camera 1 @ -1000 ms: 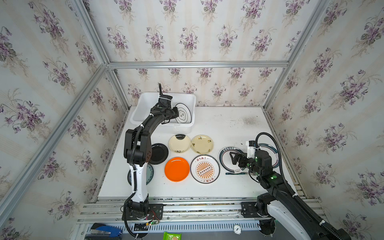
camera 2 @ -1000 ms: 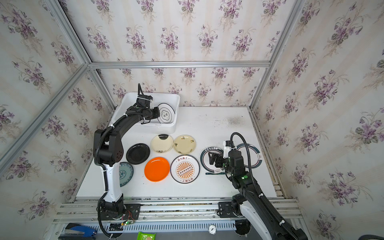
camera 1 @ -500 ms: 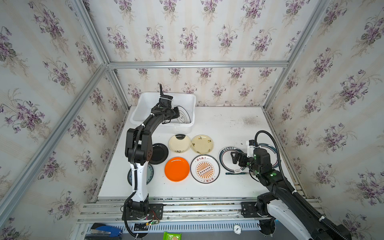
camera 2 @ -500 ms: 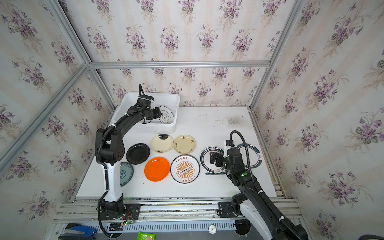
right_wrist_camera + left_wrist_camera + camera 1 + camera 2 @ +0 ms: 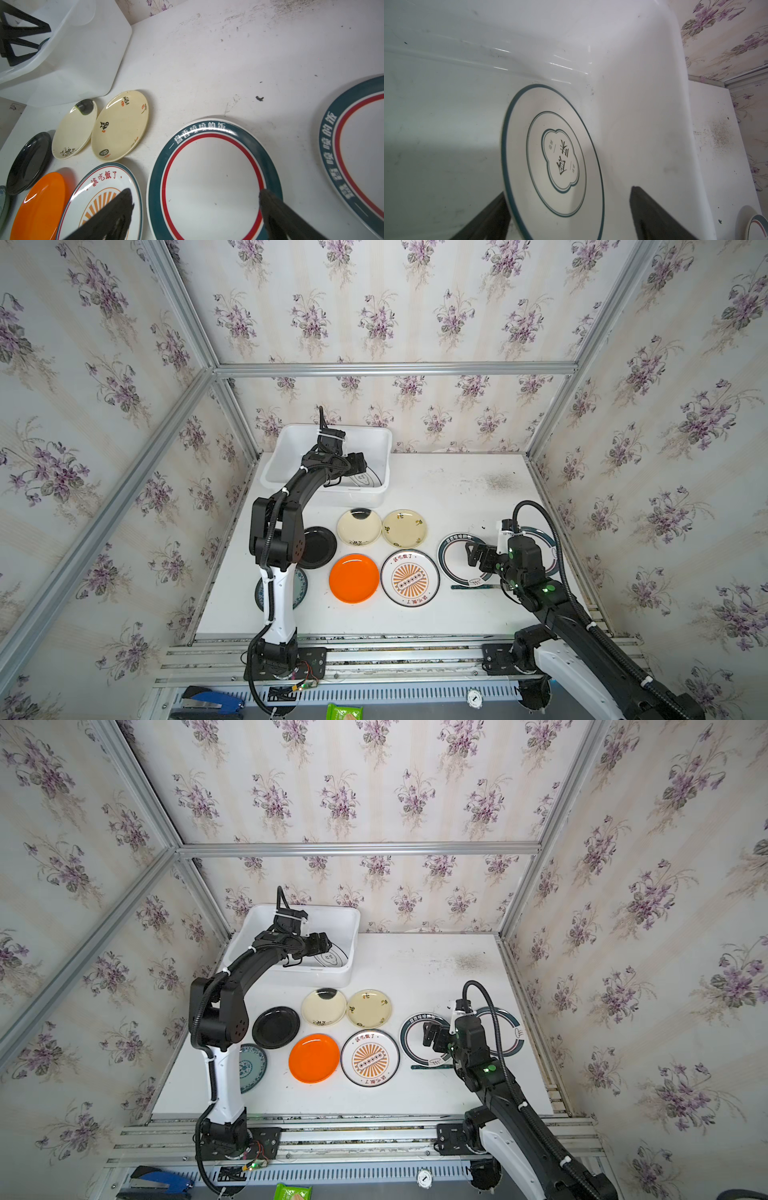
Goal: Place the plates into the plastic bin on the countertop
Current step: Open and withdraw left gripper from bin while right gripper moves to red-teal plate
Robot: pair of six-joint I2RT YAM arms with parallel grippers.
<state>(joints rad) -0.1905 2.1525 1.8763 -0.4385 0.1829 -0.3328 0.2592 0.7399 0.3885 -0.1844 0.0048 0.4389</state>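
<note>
Floral-papered booth, scuffed white worktop [image 5: 457,489]. At far left, plastic bin [image 5: 291,439] with one teal-ringed plate [image 5: 554,162] inside, close to its right wall. Left tool [image 5: 360,464] over that plate, jaws wide apart. Nearer on worktop, orange plate [image 5: 353,578] among others; right tool [image 5: 195,192] spread wide above teal-and-red ringed plate [image 5: 207,128].

The bin [image 5: 286,456] stands at the tabletop's [image 5: 457,493] far left corner, with one plate [image 5: 552,162] in its right end. Before the bin lie two rows of plates [image 5: 404,528]. Two more plates [image 5: 457,560] lie side by side near the right edge, a fork [image 5: 469,586] just before them.
</note>
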